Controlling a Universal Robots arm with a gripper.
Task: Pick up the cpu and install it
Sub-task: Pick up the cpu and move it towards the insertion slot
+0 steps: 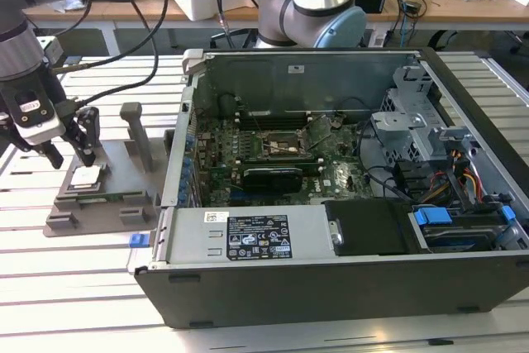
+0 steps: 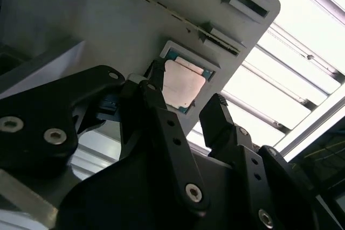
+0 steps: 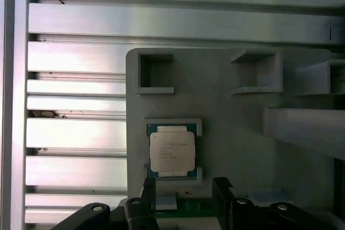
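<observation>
End effector [image 1: 70, 155] is hanging open with nothing in it, fingers [image 3: 223, 192] spread about as wide as the cpu [image 3: 172, 152]. The cpu is sitting flat in its pocket on the grey tray [image 3: 232, 144], just beneath and slightly ahead of the fingertips, not touching. It's lying square to the finger gap, sitting a touch toward one finger. No grab yet.

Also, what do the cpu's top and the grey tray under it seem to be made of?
The cpu: the top looks like metal, pale silver with a soft sheen; the thin edge looks green, probably circuit board. The tray: it looks like matte grey plastic, even in colour, without glare.
</observation>
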